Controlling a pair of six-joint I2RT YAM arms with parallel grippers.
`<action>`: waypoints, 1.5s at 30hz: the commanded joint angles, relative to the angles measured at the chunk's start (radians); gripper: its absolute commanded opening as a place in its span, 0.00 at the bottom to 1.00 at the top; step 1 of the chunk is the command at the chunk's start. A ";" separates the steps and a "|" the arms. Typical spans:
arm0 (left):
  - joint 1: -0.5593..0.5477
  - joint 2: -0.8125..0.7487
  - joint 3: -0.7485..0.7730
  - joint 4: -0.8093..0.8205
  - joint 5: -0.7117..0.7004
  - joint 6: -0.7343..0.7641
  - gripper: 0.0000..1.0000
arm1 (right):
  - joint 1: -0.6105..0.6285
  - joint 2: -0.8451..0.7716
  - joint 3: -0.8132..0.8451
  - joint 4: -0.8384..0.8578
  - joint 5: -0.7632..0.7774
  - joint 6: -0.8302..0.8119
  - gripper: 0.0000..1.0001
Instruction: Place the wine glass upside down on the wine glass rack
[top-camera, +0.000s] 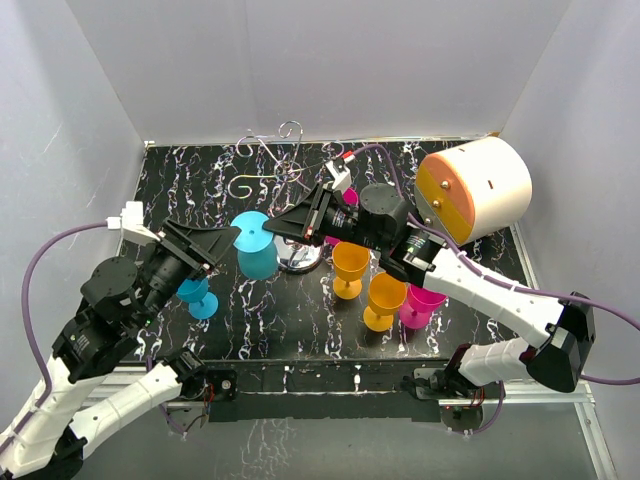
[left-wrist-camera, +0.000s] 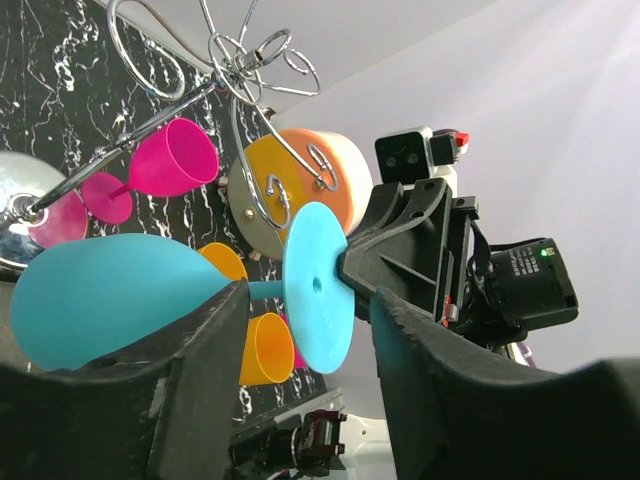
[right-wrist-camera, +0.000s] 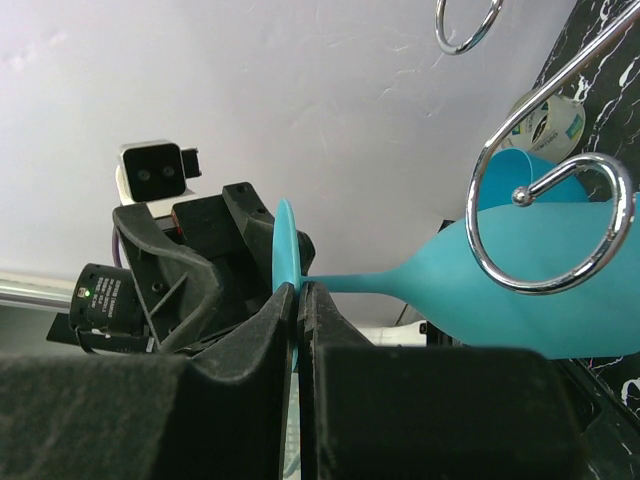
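While my right gripper (right-wrist-camera: 298, 300) is clenched on the foot rim of the glass (right-wrist-camera: 450, 290), my left gripper (left-wrist-camera: 310, 300) straddles the same rim, fingers spread. Long axis upright, bowl just beside 1 scroll of the rack (top-camera: 299, 260); the foot is already up, as hanging needs.

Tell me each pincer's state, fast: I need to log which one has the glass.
Left pincer: open, straddling the foot rim of the blue wine glass.
Right pincer: closed on the blue wine glass's foot.
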 joint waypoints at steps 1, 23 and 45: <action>0.002 0.016 0.010 0.035 0.001 -0.021 0.44 | 0.006 -0.036 0.006 0.074 -0.026 -0.019 0.00; 0.002 0.059 -0.009 0.087 0.048 -0.030 0.06 | 0.005 -0.049 -0.021 0.114 -0.085 -0.018 0.00; 0.002 0.148 0.016 0.180 -0.128 -0.103 0.00 | 0.005 -0.301 -0.118 -0.070 0.323 -0.164 0.70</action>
